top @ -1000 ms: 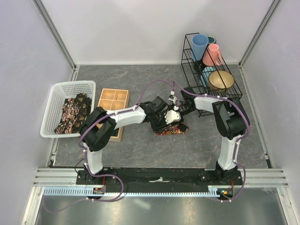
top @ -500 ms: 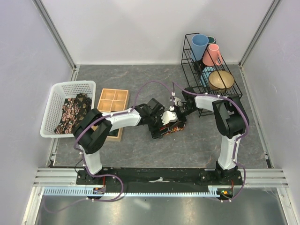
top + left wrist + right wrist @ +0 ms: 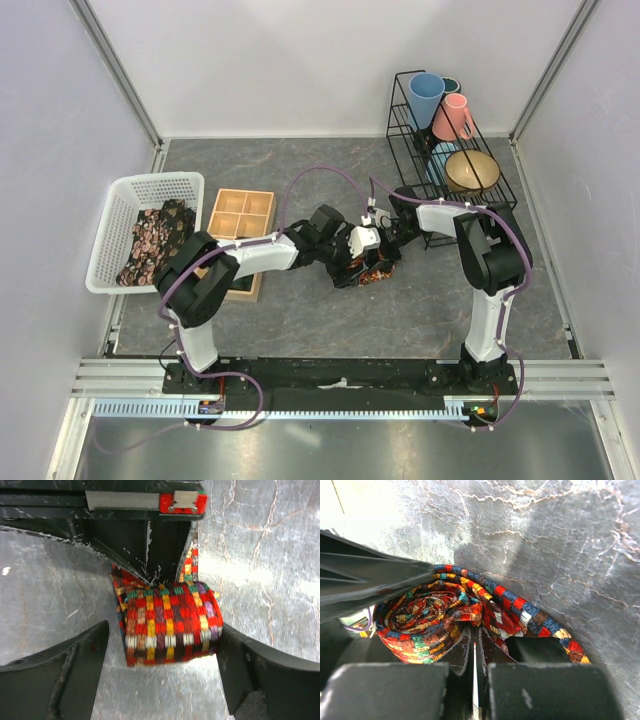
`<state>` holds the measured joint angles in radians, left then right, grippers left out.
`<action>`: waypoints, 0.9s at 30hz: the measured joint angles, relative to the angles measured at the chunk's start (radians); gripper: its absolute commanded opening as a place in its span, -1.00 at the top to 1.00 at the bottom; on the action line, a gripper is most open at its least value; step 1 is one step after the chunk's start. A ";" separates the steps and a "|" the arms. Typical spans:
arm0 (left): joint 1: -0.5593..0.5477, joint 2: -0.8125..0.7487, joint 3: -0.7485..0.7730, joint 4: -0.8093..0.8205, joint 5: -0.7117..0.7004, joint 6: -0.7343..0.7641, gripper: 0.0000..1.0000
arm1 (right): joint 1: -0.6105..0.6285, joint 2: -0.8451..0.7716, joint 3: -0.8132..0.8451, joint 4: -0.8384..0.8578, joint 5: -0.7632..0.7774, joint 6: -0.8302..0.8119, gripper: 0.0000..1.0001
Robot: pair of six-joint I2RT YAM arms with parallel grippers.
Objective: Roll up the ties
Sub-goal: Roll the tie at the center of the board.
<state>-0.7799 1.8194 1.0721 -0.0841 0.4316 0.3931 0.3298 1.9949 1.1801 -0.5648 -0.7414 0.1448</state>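
The rolled tie (image 3: pixel 170 615) lies in the middle of the left wrist view, directly between the 2 fingers (image 3: pixel 65 675) of the left gripper (image 3: pixel 162 640), which stand at the lower left and lower right of the frame. That gripper is released. Its jaws are spread wide, with a gap of grey table (image 3: pixel 300 310) on the left side of the roll. On the right side the finger is just beside the fabric, and contact cannot be told. The right gripper (image 3: pixel 474 655) comes in from the top of that view. Its jaws are pressed together, pinching the fabric at the upper edge of the roll. In the right wrist view the coil sits at the centre left, just above the closed fingertips, and 1 loose tail runs off toward the lower right. The fabric is woven in small blocks of red, yellow, orange, green, purple and white, wound into a tight spiral of many layers. In the top view the roll is at the centre of the frame. More ties (image 3: pixel 155 240), dark with pinkish print, lie in the white basket (image 3: pixel 120 190) at the left.
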 measured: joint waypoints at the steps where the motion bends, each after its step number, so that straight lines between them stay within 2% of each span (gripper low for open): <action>1: 0.000 0.009 0.000 0.009 0.001 -0.007 -0.56 | 0.000 0.000 0.000 0.000 0.000 0.000 1.00; 7: -0.001 0.056 0.000 0.027 0.016 -0.028 -0.25 | 0.000 0.000 0.000 0.000 -0.001 0.000 1.00; 11: -0.002 0.066 0.029 -0.003 0.014 -0.037 0.20 | 0.002 0.000 0.000 0.003 -0.002 0.008 1.00; 15: -0.002 0.069 0.060 -0.066 -0.008 -0.033 0.53 | 0.004 0.000 -0.002 0.016 -0.009 0.022 0.54; 16: -0.002 0.069 0.073 -0.100 -0.016 -0.027 0.66 | 0.005 0.000 -0.002 0.020 -0.011 0.023 0.47; 21: -0.002 0.068 0.107 -0.217 -0.043 0.006 0.86 | -0.003 0.000 0.014 -0.007 -0.028 0.013 0.24; 27: -0.002 0.062 0.116 -0.286 -0.065 0.047 0.86 | -0.042 -0.004 0.041 -0.058 -0.055 -0.019 0.01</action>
<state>-0.7818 1.8812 1.1877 -0.3698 0.3668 0.4400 0.2874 1.9907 1.2209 -0.6231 -0.7959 0.1253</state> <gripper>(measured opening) 0.488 0.442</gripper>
